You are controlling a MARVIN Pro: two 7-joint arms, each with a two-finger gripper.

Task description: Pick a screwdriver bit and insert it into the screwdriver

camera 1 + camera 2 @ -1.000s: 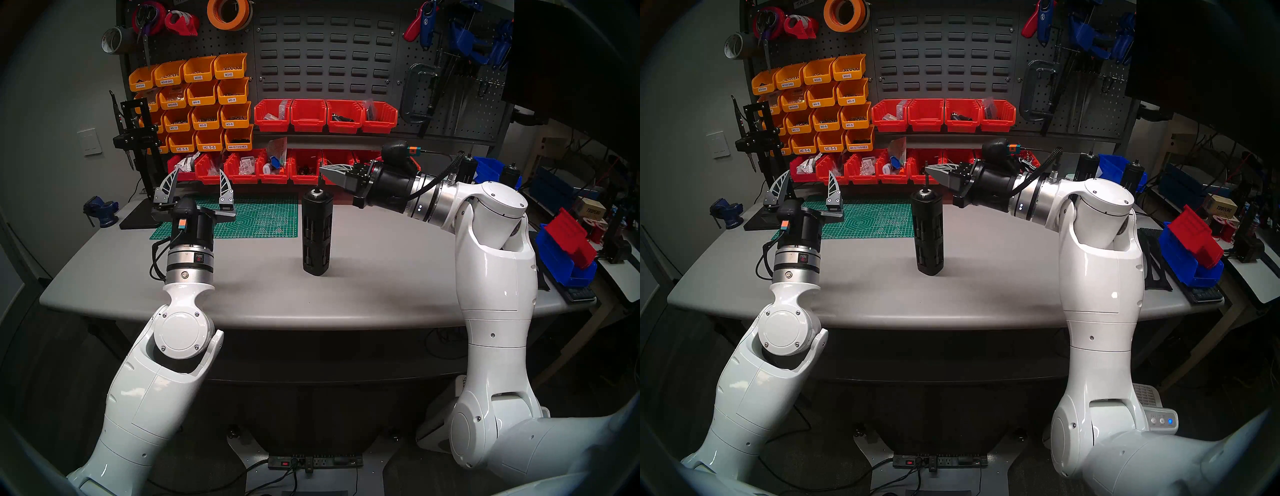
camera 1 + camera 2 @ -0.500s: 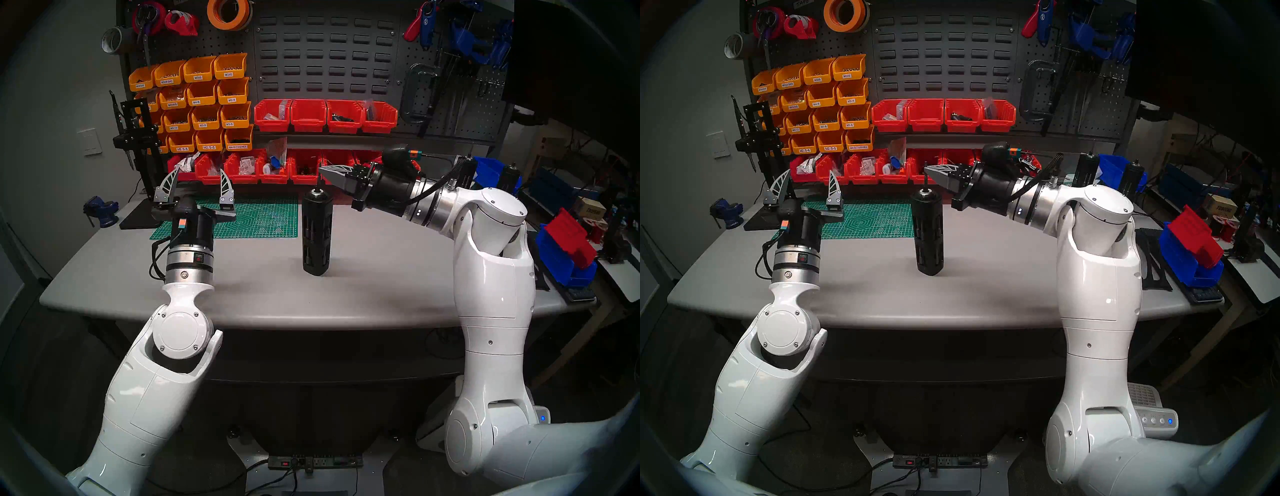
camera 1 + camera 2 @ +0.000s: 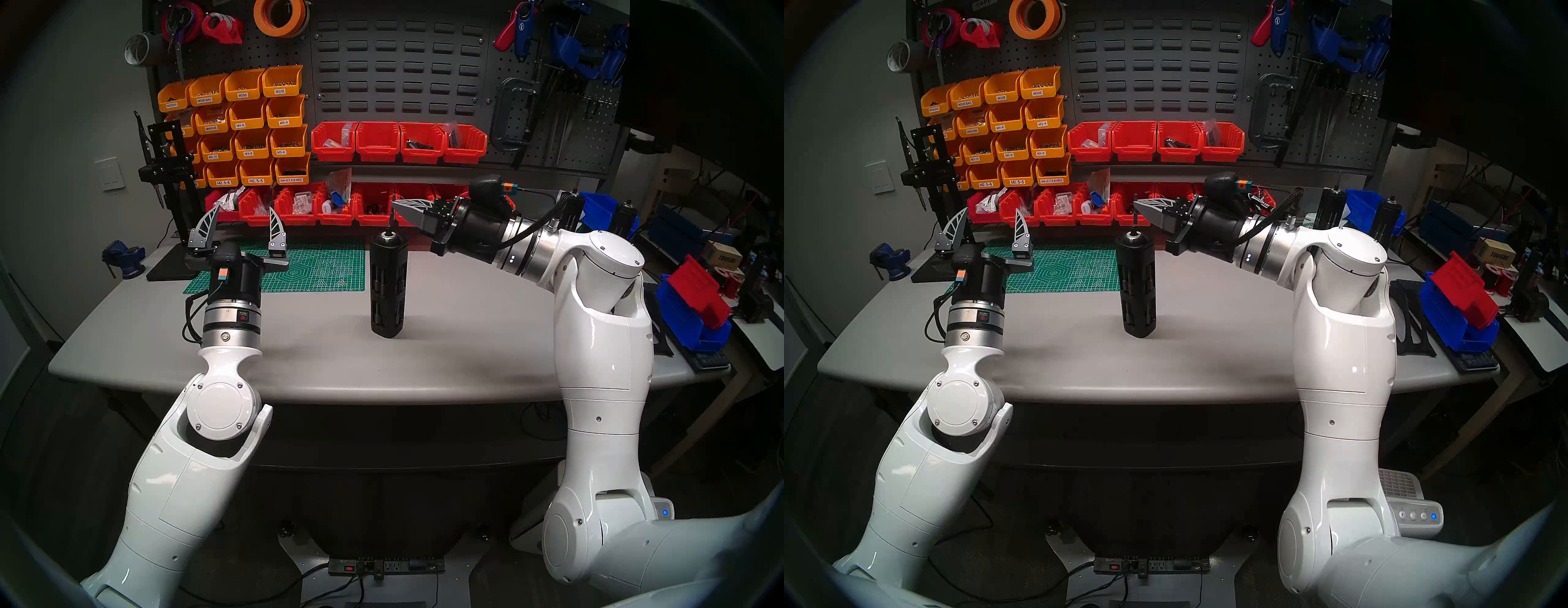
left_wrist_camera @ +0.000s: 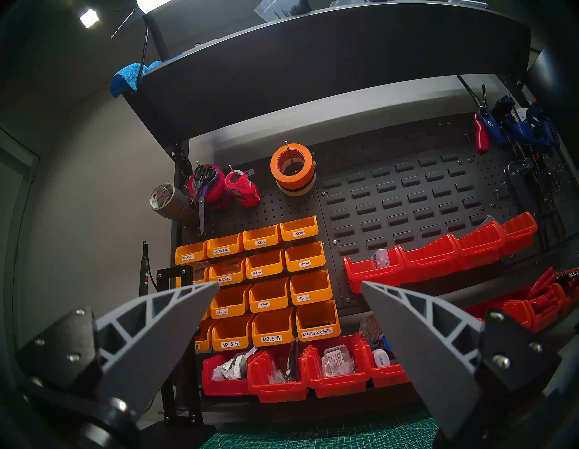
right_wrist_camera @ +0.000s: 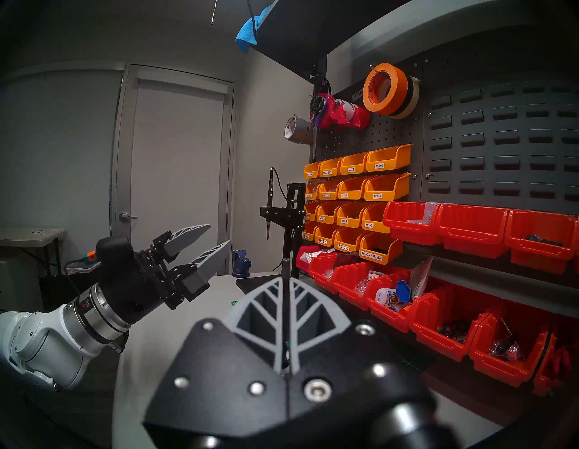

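The screwdriver bit (image 3: 390, 220) is a thin dark rod held upright, its long axis vertical, lower end pointing down at the silver-ringed socket on top of the screwdriver (image 3: 388, 288). Whether that lower end is already in the socket or just above it cannot be told from the head views. In the right wrist view the bit's upper end (image 5: 285, 266) pokes out just past the fingertips.

The right pincer (image 3: 395, 206) is clenched on the bit, its two grey ribbed fingers pressed together with no gap, reaching in roughly level from the right above the screwdriver's top.

The screwdriver stands upright near the middle of the grey surface (image 3: 466, 339), a tall black cylinder with long side slots, its axis vertical and its socket facing up. Nothing but the bit is near it.

The left pincer (image 3: 245, 218) hangs well apart to the left, above the green cutting mat (image 3: 322, 263), fingers spread wide and tilted upward, empty. Behind, red bins (image 3: 297, 208) line the back of the surface.
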